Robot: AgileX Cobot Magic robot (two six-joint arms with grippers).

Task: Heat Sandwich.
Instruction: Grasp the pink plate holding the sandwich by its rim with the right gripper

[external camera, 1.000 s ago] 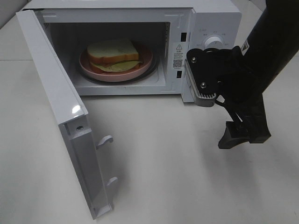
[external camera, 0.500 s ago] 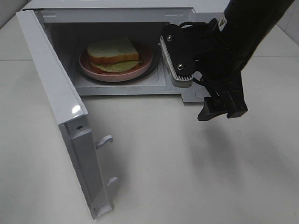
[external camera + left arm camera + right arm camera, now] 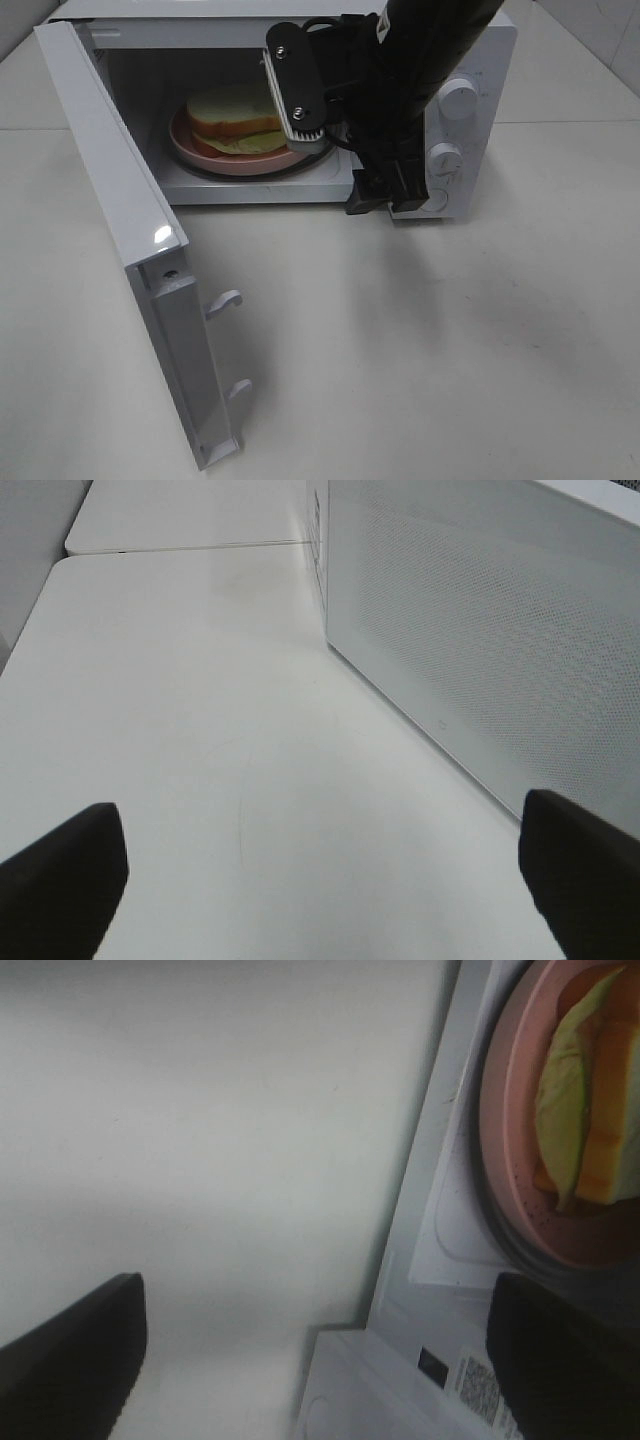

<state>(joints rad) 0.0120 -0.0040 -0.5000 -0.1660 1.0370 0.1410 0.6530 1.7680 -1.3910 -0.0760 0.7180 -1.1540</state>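
R arm (image 3: pixel 425 60) has swung left, now in front of microwave (image 3: pixel 470 135) mouth; R jaws spread, empty. L jaws spread, idle over desk (image 3: pixel 420 350). Sandwich (image 3: pixel 232 112) on plate (image 3: pixel 183 143) inside, door (image 3: pixel 110 190) open: prob. reaching in for plate comes next.

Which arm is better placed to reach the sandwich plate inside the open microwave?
Right. The right gripper hangs open at the mouth of the microwave, pink plate and sandwich in its wrist view. The left gripper, also open, sees only the desk and the perforated side wall.
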